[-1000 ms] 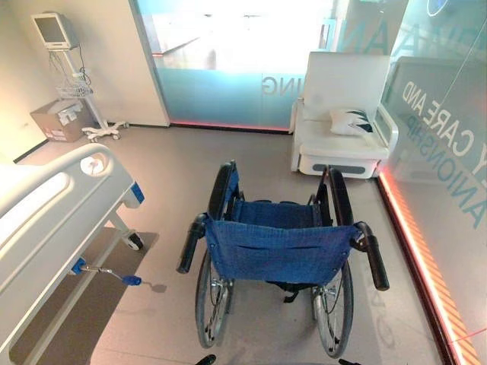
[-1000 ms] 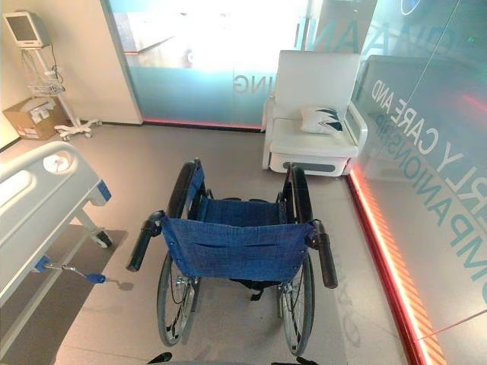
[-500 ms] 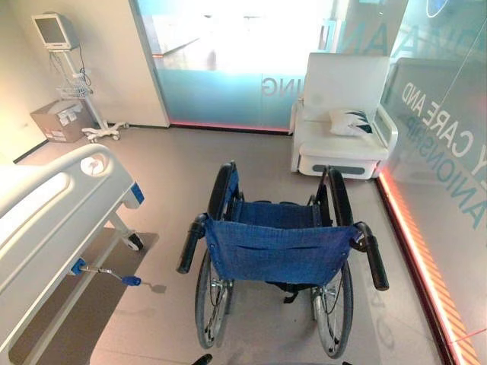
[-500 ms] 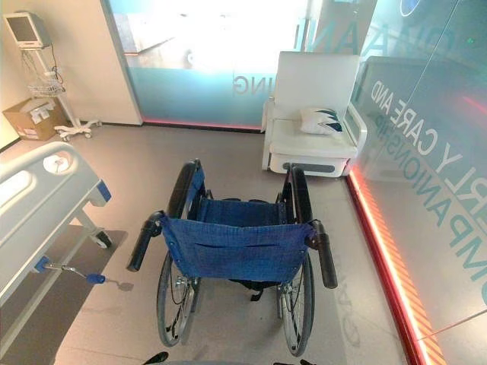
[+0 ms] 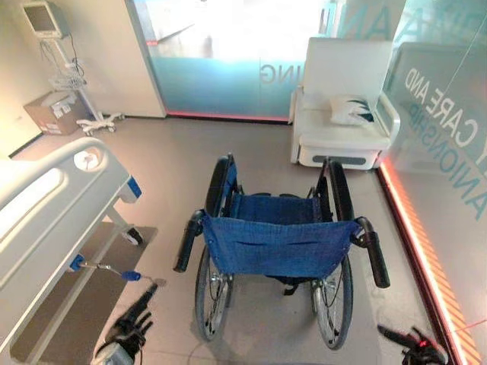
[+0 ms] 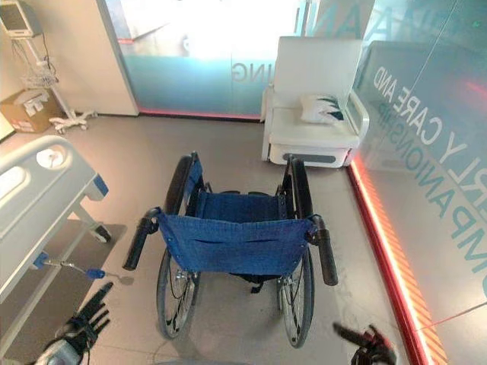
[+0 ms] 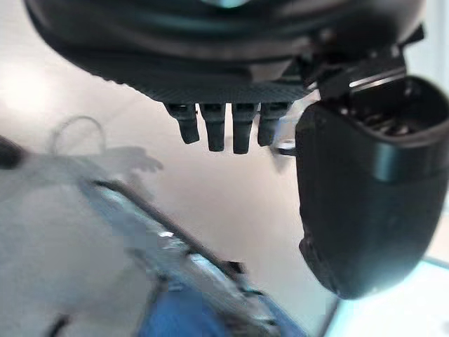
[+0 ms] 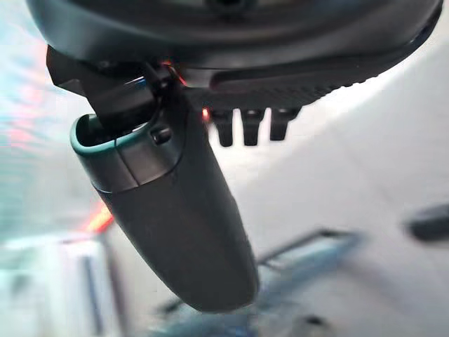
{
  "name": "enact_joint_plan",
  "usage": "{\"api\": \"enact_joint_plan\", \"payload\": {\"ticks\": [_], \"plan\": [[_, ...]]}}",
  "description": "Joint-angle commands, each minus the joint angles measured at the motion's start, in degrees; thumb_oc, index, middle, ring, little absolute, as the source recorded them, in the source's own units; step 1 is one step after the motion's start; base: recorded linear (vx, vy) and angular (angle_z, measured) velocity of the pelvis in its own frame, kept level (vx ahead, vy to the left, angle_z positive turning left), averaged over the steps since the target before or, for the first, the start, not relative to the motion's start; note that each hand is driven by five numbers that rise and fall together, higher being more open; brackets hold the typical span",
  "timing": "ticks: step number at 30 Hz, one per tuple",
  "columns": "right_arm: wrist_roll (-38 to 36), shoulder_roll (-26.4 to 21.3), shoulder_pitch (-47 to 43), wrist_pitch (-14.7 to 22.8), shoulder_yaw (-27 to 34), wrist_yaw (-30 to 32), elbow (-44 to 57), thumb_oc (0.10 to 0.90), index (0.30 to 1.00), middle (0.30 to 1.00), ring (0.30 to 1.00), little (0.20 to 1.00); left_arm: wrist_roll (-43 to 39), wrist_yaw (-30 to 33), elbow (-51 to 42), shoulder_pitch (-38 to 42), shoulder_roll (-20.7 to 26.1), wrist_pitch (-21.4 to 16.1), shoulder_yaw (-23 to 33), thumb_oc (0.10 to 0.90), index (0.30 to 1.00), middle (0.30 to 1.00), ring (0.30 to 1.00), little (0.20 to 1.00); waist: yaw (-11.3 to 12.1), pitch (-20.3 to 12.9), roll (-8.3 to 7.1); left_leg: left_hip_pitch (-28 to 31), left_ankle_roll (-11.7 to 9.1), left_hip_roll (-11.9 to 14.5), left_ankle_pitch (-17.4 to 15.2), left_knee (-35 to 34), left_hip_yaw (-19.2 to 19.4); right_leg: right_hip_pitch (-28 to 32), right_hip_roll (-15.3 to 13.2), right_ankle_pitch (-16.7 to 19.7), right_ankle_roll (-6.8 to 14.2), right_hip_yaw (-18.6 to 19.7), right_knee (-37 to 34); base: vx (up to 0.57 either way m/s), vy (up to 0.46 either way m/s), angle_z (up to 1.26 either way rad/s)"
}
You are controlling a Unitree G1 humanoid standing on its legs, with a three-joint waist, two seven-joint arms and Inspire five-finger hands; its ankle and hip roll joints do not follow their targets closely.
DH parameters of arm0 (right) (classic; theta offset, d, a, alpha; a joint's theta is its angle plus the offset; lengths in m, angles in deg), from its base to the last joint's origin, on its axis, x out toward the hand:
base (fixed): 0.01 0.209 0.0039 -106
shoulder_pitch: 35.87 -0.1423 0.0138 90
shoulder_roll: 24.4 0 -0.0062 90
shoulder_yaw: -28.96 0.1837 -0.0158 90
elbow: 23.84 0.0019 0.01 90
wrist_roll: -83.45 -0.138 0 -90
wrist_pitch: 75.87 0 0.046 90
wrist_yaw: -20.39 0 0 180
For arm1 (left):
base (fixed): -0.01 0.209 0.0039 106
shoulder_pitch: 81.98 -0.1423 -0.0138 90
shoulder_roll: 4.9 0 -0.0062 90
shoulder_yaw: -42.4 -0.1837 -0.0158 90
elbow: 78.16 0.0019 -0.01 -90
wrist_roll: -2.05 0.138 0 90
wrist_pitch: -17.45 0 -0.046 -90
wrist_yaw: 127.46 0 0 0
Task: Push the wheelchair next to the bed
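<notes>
Grey floor (image 5: pixel 175 163), frosted glass wall (image 5: pixel 221 68) at the far end, a red light strip (image 5: pixel 415 243) along the glass to the right of the wheelchair.

My left hand (image 5: pixel 135 323) hangs low, behind and left of the wheelchair, fingers (image 7: pixel 223 130) straight and relaxed, holding nothing and touching nothing. My right hand (image 6: pixel 369 342) hangs low, behind and right of the wheelchair, fingers (image 8: pixel 247 128) extended, thumb apart, likewise empty.

Wheelchair (image 5: pixel 280 247): blue fabric back and seat, black push handles, large spoked wheels, back turned to me. Both handles are free; each hand is well apart from its handle.

Bed (image 5: pixel 53 205): white, left of the wheelchair, a floor gap between them. A blue-tipped crank (image 5: pixel 106 269) sticks out from the bed frame toward the wheelchair.

Beyond the wheelchair: white armchair (image 5: pixel 342 99) with a cushion (image 5: pixel 351 110). Far left of it, a monitor stand (image 5: pixel 57 65) and cardboard box (image 5: pixel 46 112).
</notes>
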Motion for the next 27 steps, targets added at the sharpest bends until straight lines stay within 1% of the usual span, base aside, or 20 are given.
{"api": "enact_joint_plan", "payload": {"ticks": [1,2,3,4,5,8,9,10,12,13,14,16,18,21,24,27], "plan": [[-3.86,-4.72,-4.65,6.14,5.41,3.87,6.52,0.8,0.9,0.9,0.9,0.9,-1.22,1.83,-5.68,5.47,6.02,-1.88,4.67,0.8,0.9,0.9,0.9,0.9,0.02,1.39,1.4,0.12,1.07,-2.02,-3.67,0.62,0.16,0.44,1.28,-1.15,-1.65,-0.66,0.36,0.0,0.0,0.0],[-4.5,-4.78,-4.79,7.19,5.88,3.93,7.32,0.8,0.9,0.9,0.9,0.9,-1.98,1.39,-6.62,5.68,6.22,-1.49,4.84,0.8,0.9,0.9,0.9,0.9,-0.01,1.39,1.43,0.07,1.06,-1.99,-3.63,0.62,0.13,0.42,1.28,-1.16,-1.68,-0.61,0.36,0.0,0.0,0.0],[-5.48,-5.15,-4.95,7.36,7.79,3.82,10.44,0.8,0.9,0.9,0.9,0.9,-2.46,1.86,-10.04,5.89,6.66,1.59,5.68,0.8,0.9,0.9,0.9,0.9,-0.13,1.42,1.52,0.05,0.98,-1.91,-3.63,0.62,0.15,0.43,1.26,-1.27,-1.68,-0.56,0.36,0.0,0.0,0.0],[-6.1,-5.2,-4.97,7.91,8.14,3.33,11.06,0.8,0.9,0.9,0.9,0.9,-2.68,1.37,-10.65,5.91,6.71,2.36,5.78,0.8,0.9,0.9,0.9,0.9,-0.15,1.44,1.56,0.05,0.96,-1.88,-3.63,0.62,0.15,0.43,1.26,-1.29,-1.68,-0.54,0.36,0.0,0.0,0.0],[-6.85,-5.55,-5.4,7.7,9.27,3.21,13.88,0.8,0.9,0.9,0.9,0.9,-4.17,0.58,-12.58,6.17,7.14,4.33,5.92,0.8,0.9,0.9,0.9,0.9,-0.29,1.46,1.75,0.04,0.96,-1.84,-3.6,0.62,0.21,0.4,1.23,-1.31,-1.68,-0.48,0.36,0.0,0.0,0.0],[-7.61,-6.6,-6.59,8.17,11.31,1.26,19.08,0.8,0.9,0.9,0.9,0.9,-7.69,-1.9,-18.08,7.3,9.19,7.95,6.65,0.8,0.9,0.9,0.9,0.9,-0.55,1.39,2.34,0.09,0.88,-1.72,-3.62,0.62,0.5,0.38,1.09,-1.45,-1.58,-0.44,0.36,0.0,0.023,-0.01],[-7.48,-6.71,-6.79,8.33,11.41,0.79,19.89,0.8,0.9,0.9,0.9,0.9,-7.96,-2.38,-18.9,7.51,9.59,8.06,6.67,0.8,0.9,0.9,0.9,0.9,-0.61,1.34,2.45,0.1,0.86,-1.7,-3.63,0.62,0.58,0.37,1.06,-1.46,-1.54,-0.44,0.36,0.0,0.04,-0.01],[-7.14,-7.24,-7.27,7.47,11.63,0.54,22.91,0.8,0.9,0.9,0.9,0.9,-8.29,-1.7,-22.1,7.95,11.27,9.18,7.23,0.8,0.9,0.9,0.9,0.9,-0.66,1.21,2.7,0.09,0.8,-1.64,-3.64,0.62,0.71,0.36,0.98,-1.56,-1.46,-0.44,0.36,0.0,0.032,-0.01],[-6.87,-7.55,-7.53,7.23,11.61,-0.16,25.18,0.8,0.9,0.9,0.9,0.9,-8.01,-1.59,-23.58,8.28,12.44,8.88,7.62,0.8,0.9,0.9,0.9,0.9,-0.75,1.08,2.79,0.02,0.76,-1.64,-3.65,0.62,0.77,0.31,0.92,-1.64,-1.4,-0.41,0.36,0.0,0.0,0.0],[-6.67,-7.58,-7.64,6.58,11.63,-0.07,27.03,0.8,0.9,0.9,0.9,0.9,-8.96,-1.52,-24.76,8.41,13.12,9.3,8.11,0.8,0.9,0.9,0.9,0.9,-0.78,0.97,2.8,-0.05,0.77,-1.65,-3.64,0.62,0.81,0.25,0.9,-1.69,-1.38,-0.39,0.36,0.0,0.0,0.0],[-6.59,-7.56,-7.72,6.11,11.55,0.21,28.25,0.8,0.9,0.9,0.9,0.9,-9.59,-1.38,-25.5,8.54,13.36,9.66,8.4,0.8,0.9,0.9,0.9,0.9,-0.79,0.92,2.82,-0.1,0.75,-1.64,-3.6,0.62,0.85,0.22,0.87,-1.71,-1.35,-0.39,0.36,0.0,0.0,0.0],[-7.34,-7.36,-7.76,5.05,11.84,-1.3,33.04,0.8,0.9,0.9,0.9,0.9,-12.87,-3.22,-28.74,8.24,14.0,10.98,9.79,0.8,0.9,0.9,0.9,0.9,-0.97,0.99,3.0,-0.35,0.7,-1.59,-3.42,0.62,1.08,-0.01,0.82,-1.75,-1.32,-0.28,0.36,0.0,0.0,0.0],[-8.09,-7.01,-7.74,4.96,12.13,-2.35,34.68,0.8,0.9,0.9,0.9,0.9,-13.92,-4.04,-30.33,7.94,13.83,12.11,10.03,0.8,0.9,0.9,0.9,0.9,-1.03,1.14,3.06,-0.47,0.7,-1.57,-3.36,0.62,1.18,-0.15,0.79,-1.7,-1.32,-0.24,0.36,0.0,0.0,0.0],[-10.7,-6.78,-7.86,4.86,12.91,-3.93,37.29,0.8,0.9,0.9,0.9,0.9,-14.87,-7.69,-32.94,6.9,13.96,14.93,10.61,0.8,0.9,0.9,0.9,0.9,-1.02,1.46,3.22,-0.67,0.71,-1.67,-3.29,0.62,1.32,-0.32,0.75,-1.72,-1.32,-0.11,0.36,0.0,0.0,0.0],[-14.25,-6.65,-7.77,5.57,13.68,-5.83,39.44,0.8,0.9,0.9,0.9,0.9,-14.84,-12.89,-36.35,5.81,15.45,17.33,9.86,0.8,0.9,0.9,0.9,0.9,-0.98,1.58,3.32,-0.81,0.68,-1.74,-3.32,0.62,1.54,-0.42,0.62,-1.74,-1.22,-0.18,0.36,0.0,0.0,0.0],[-15.8,-6.22,-7.49,5.84,13.97,-7.16,40.35,0.8,0.9,0.9,0.9,0.9,-15.01,-15.22,-38.19,5.23,16.12,18.34,9.68,0.8,0.9,0.9,0.9,0.9,-0.86,1.45,3.3,-0.84,0.57,-1.67,-3.3,0.62,1.84,-0.47,0.51,-1.7,-1.07,-0.38,0.36,0.0,0.0,0.01]]}}
